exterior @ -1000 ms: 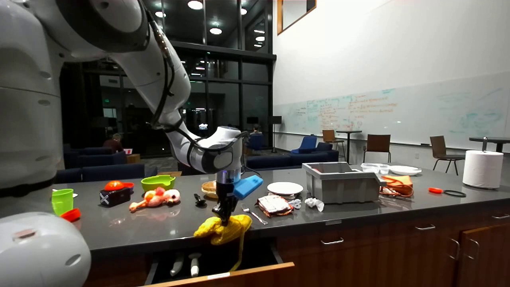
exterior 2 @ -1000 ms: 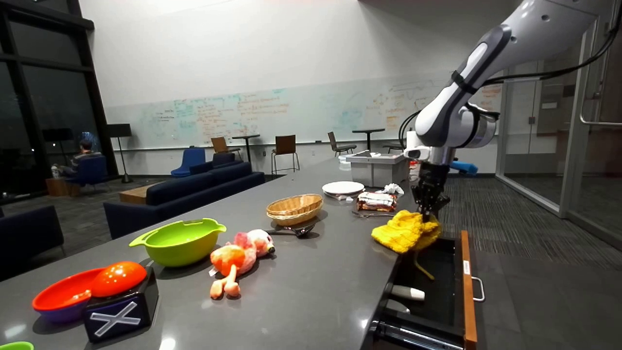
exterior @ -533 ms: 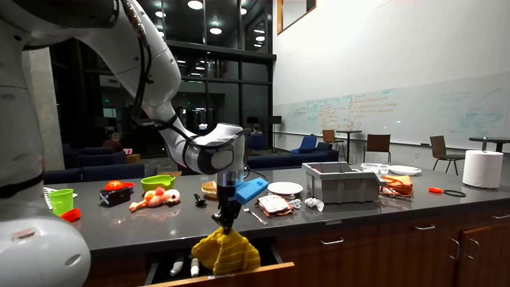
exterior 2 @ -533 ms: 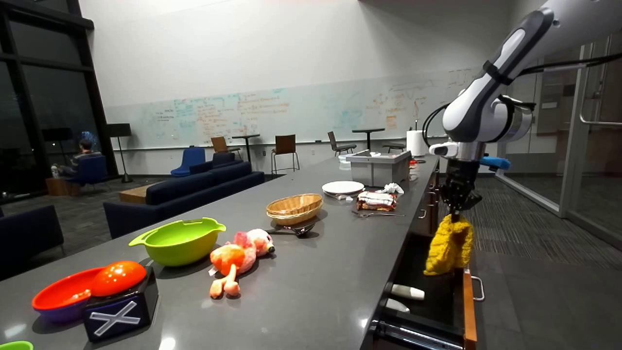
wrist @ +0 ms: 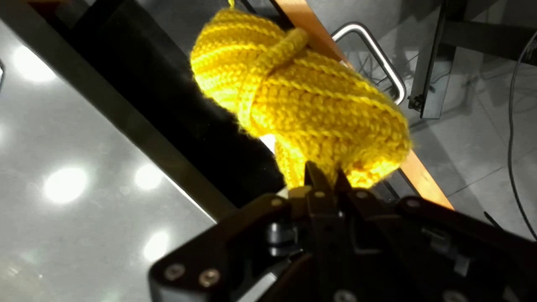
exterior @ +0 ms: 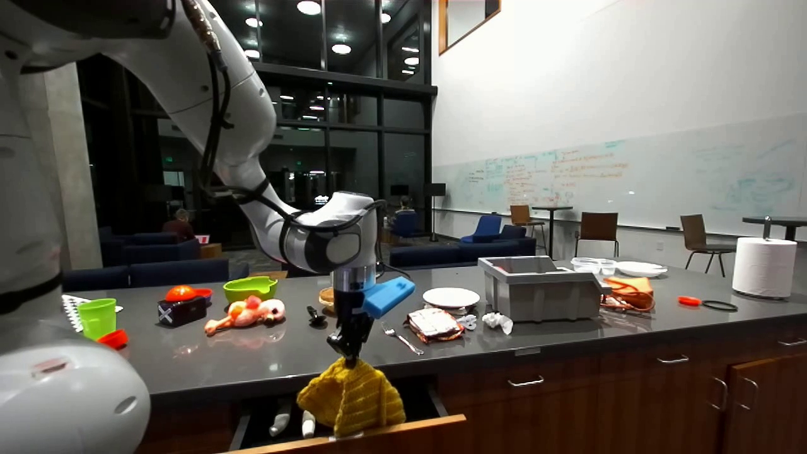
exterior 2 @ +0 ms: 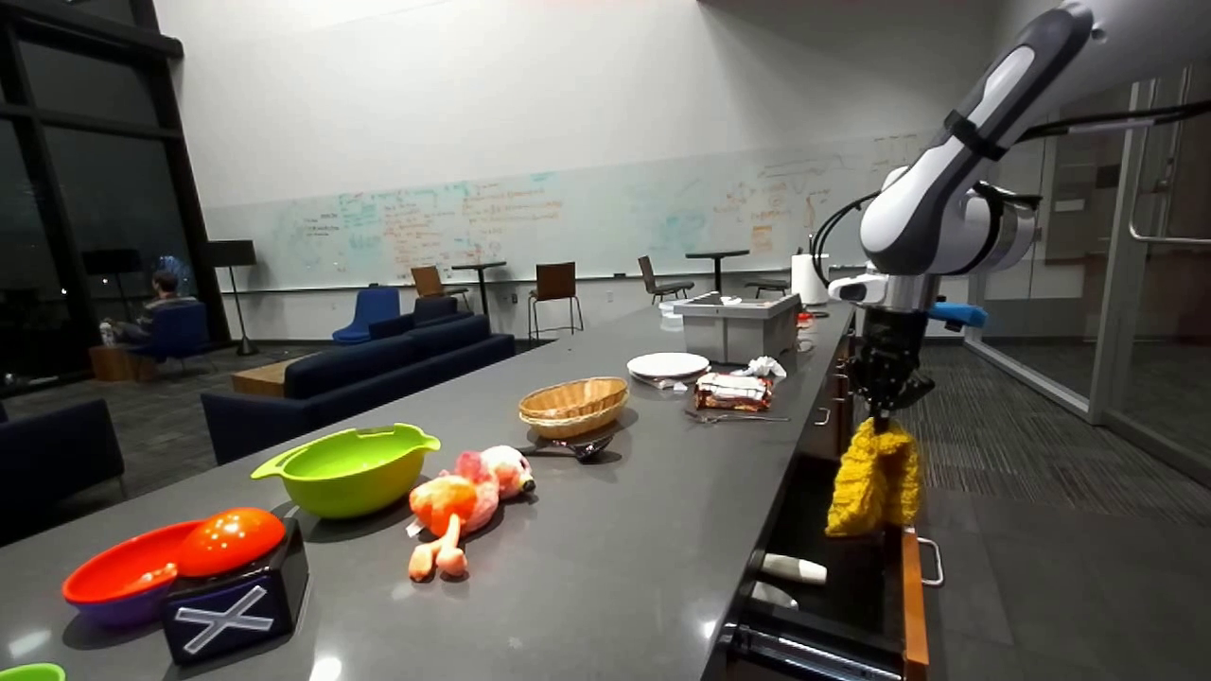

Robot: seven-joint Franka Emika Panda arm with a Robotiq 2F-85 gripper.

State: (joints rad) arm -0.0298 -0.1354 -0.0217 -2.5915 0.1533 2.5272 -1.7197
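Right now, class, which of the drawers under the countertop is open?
The drawer directly below the yellow knitted cloth: its front juts out and its black interior shows, whereas the other drawers in view are shut.

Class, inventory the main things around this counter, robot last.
Drawer: 1, brown, beneath counter
Unclear objects: 2, pale, inside drawer
Knit: 1, yellow, hanging at drawer
Plush: 1, pink-orange, on counter
Box: 1, black, on counter
Bowls: 2+, green and red-purple, near box
Basket: 1+, tan, mid-counter
Bin: 1, grey, on counter
Packet: 1, red-white, near bin
Plates: 2+, white, flanking bin
Cup: 1, green, on counter
Roll: 1, white, past bin
Arm: 1, white, above counter
Gripper: 1, black, shut on knit
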